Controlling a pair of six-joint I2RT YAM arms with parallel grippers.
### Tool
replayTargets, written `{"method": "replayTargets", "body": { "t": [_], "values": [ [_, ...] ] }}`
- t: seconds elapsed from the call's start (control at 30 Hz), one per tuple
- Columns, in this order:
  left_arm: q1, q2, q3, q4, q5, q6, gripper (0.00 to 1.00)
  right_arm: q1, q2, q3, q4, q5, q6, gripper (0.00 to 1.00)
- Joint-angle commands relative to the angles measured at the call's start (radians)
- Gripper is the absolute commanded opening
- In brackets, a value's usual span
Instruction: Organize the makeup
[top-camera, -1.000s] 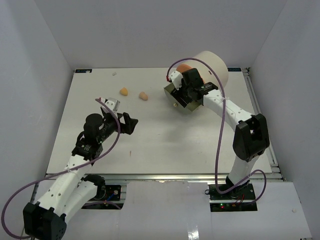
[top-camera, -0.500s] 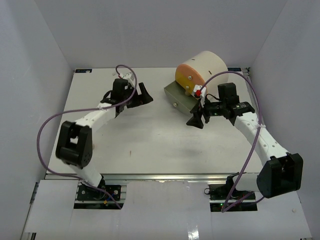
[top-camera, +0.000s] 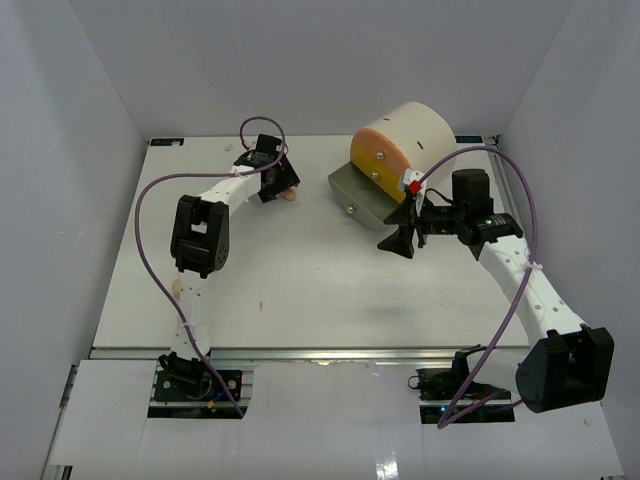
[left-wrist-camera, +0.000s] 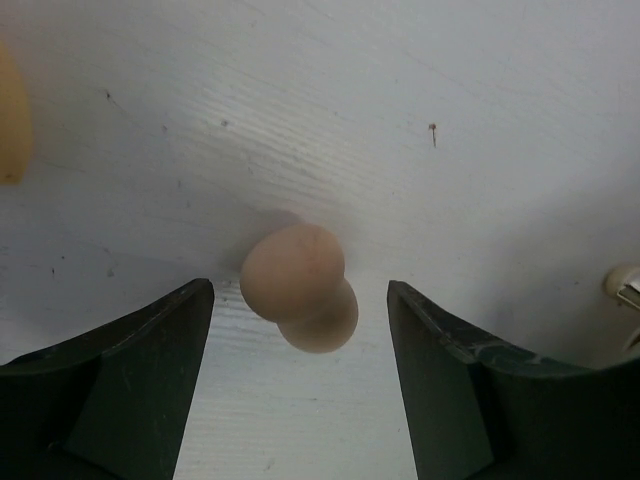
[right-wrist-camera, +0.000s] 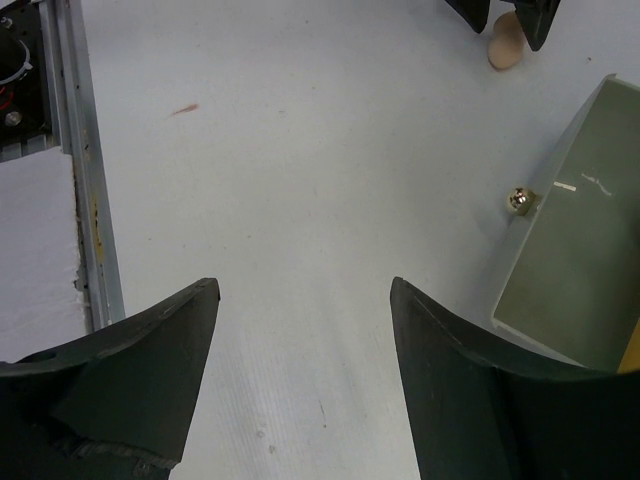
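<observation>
A peach egg-shaped sponge (left-wrist-camera: 300, 287) lies on the white table between the fingers of my left gripper (left-wrist-camera: 298, 292), which is open and low around it without touching it. In the top view this gripper (top-camera: 281, 186) is at the far middle, with the sponge (top-camera: 291, 197) peeking out beside it. A second sponge (left-wrist-camera: 10, 110) shows at the left edge of the left wrist view. My right gripper (top-camera: 399, 241) is open and empty, just in front of the open drawer (top-camera: 362, 196). The right wrist view shows the sponge (right-wrist-camera: 507, 47) far off. No palettes or lipsticks are in view.
A big cream cylinder (top-camera: 415, 132) with an orange-yellow front (top-camera: 377, 158) stands at the far right. Its grey-green drawer (right-wrist-camera: 570, 260) with a gold knob (right-wrist-camera: 517, 199) is pulled out toward the table's middle. An aluminium rail (right-wrist-camera: 85, 200) edges the table's near side.
My left arm has swung from the near left to the far middle and settled around a sponge. My right arm has pulled back from the drawer to the right.
</observation>
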Motion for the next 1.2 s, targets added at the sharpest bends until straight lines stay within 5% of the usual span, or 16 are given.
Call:
{"method": "replayTargets", "body": {
  "t": [0.0, 0.57, 0.87, 1.17],
  "values": [
    [0.001, 0.013, 0.097, -0.089, -0.082, -0.013, 0.8, -0.007, -0.025, -0.008, 0.048, -0.006, 0.006, 0.76],
    [0.0, -0.137, -0.048, 0.014, 0.049, 0.02, 0.3, -0.062, -0.014, -0.027, 0.071, -0.029, 0.024, 0.76],
    [-0.054, -0.452, -0.34, 0.271, 0.241, 0.057, 0.26, -0.108, -0.035, -0.037, 0.084, -0.046, 0.034, 0.76],
    [-0.177, -0.433, -0.243, 0.383, 0.284, -0.011, 0.3, -0.148, -0.039, -0.053, 0.101, -0.075, 0.041, 0.76]
  ]
}}
